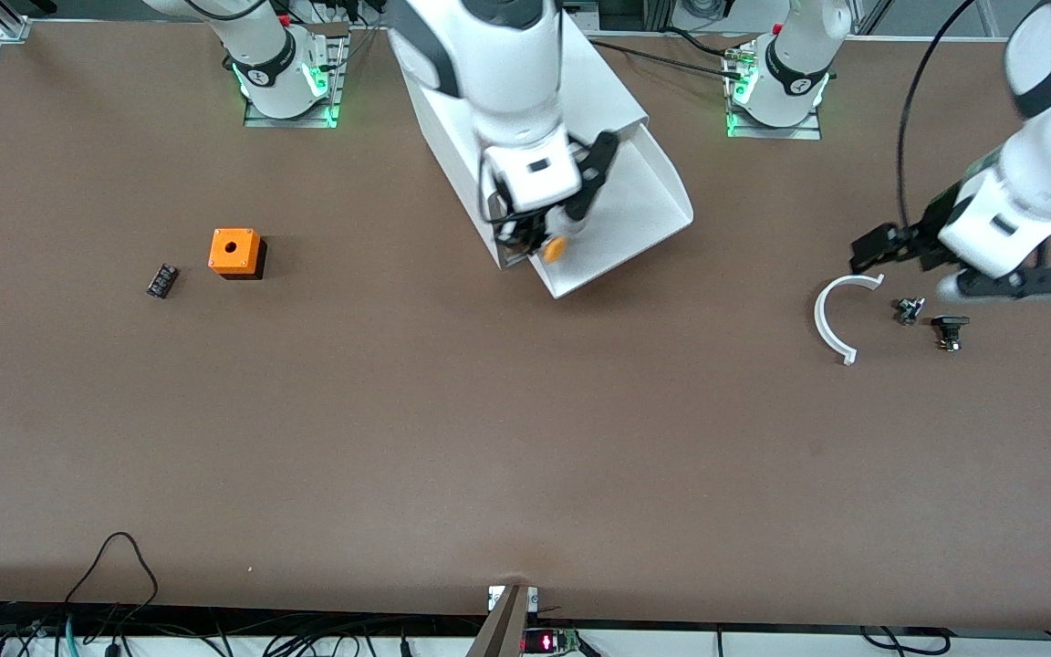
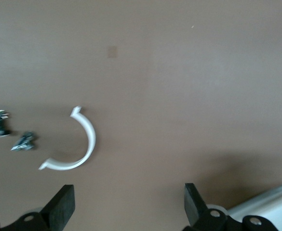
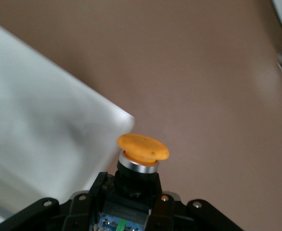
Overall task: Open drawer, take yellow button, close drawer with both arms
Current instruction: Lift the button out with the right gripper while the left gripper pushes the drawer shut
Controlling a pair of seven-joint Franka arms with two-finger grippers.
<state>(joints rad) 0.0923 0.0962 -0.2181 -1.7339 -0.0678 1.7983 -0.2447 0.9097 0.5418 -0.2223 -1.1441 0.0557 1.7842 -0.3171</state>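
Note:
The top drawer point(image 1: 644, 205) stands pulled out of the white cabinet point(image 1: 598, 91), toward the front camera. My right gripper point(image 1: 535, 242) is over the drawer's front corner, shut on the button point(image 1: 553, 247). In the right wrist view the button's orange cap point(image 3: 143, 147) sticks out past my right gripper point(image 3: 131, 192), with the drawer's white floor point(image 3: 44, 134) beside it. My left gripper point(image 1: 945, 265) is open and empty over the table at the left arm's end, beside a white C-shaped ring point(image 1: 831, 319). In the left wrist view my left gripper point(image 2: 126, 207) stands wide apart, and the ring point(image 2: 83, 144) shows.
An orange cube with a hole point(image 1: 234, 252) and a small black component point(image 1: 161, 280) lie toward the right arm's end. Two small dark parts point(image 1: 909, 310) point(image 1: 949, 330) lie by the ring. A white drawer corner point(image 2: 268, 207) shows in the left wrist view.

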